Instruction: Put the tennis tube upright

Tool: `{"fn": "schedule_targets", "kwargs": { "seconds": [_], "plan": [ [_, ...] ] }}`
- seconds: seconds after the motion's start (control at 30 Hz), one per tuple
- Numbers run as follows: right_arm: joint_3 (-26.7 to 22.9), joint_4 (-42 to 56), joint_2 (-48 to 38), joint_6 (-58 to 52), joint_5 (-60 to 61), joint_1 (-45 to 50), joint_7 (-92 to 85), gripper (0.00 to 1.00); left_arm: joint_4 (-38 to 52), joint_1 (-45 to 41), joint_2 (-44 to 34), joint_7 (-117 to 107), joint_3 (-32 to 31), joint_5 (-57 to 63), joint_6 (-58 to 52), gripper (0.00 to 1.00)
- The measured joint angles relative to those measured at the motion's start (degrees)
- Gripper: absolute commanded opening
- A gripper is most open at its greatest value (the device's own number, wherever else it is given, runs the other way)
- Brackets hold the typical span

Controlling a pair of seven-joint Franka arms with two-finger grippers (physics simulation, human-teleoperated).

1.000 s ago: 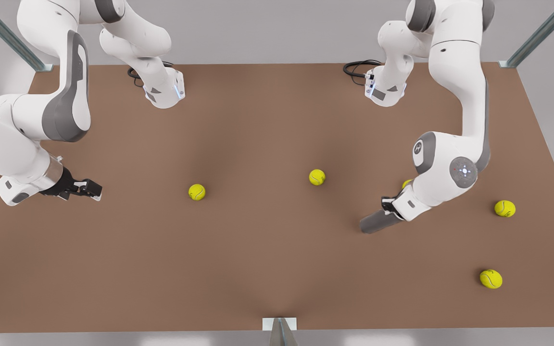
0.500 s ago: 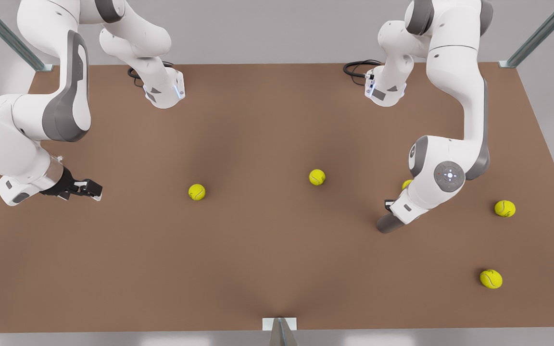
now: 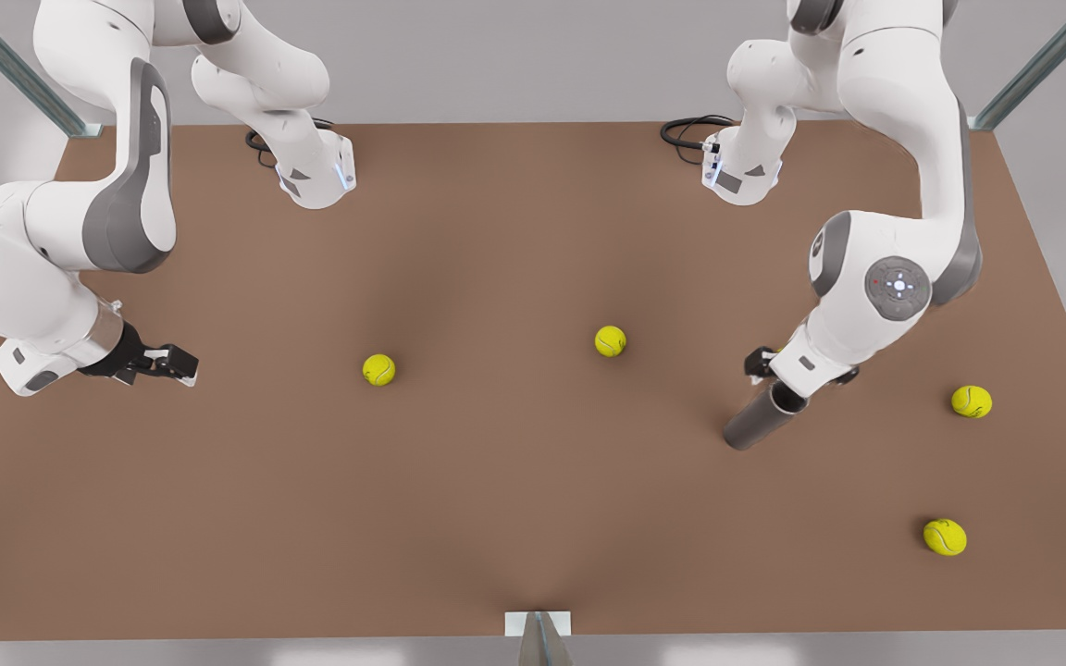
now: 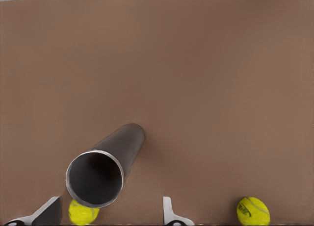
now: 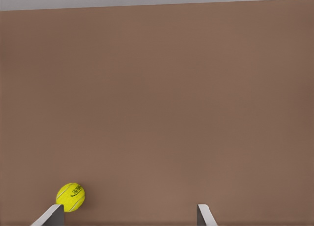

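The tennis tube (image 3: 762,418) is a plain grey cylinder at the front view's right. It stands on one end with its hollow rimmed end up. In the left wrist view I look down into the tennis tube (image 4: 98,172) through that open end. My left gripper (image 3: 801,375) hovers just above the rim. It is open, and the left gripper (image 4: 110,213) has its fingertips (image 4: 49,212) spread wide, touching nothing. Far off at the front view's left, my right gripper (image 3: 167,363) waits open above the table; the right gripper (image 5: 127,216) holds nothing.
Yellow tennis balls lie on the brown table (image 3: 496,518): one (image 3: 378,369) left of centre, one (image 3: 610,340) at centre, two at the right (image 3: 971,400) (image 3: 944,536). Another ball (image 4: 81,212) sits by the tube. The arm bases (image 3: 316,176) (image 3: 741,176) stand at the back.
The left arm swung the tube from lying on the table up onto its end. It then let go and rose above the rim. The right arm has not moved.
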Motion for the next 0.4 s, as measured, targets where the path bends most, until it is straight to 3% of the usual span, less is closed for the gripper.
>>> {"fn": "schedule_targets", "kwargs": {
  "seconds": [0.13, 0.2, 0.4],
  "plan": [
    [0.0, 0.0, 0.02, 0.0, 0.0, -0.11, 0.01, 1.0, 3.52, -0.04, -11.99, 2.48, 1.54, -2.44, -11.65, 1.0],
    [0.0, 0.0, 0.02, 0.0, 0.0, -0.11, 0.01, 1.0, -6.42, 0.81, -21.57, 3.55, 1.96, -2.03, -12.92, 1.0],
    [0.0, 0.0, 0.02, 0.0, 0.0, -0.14, 0.02, 1.0, -11.08, 0.6, -25.5, 6.04, 1.66, -0.41, -14.5, 1.0]
  ]
}}
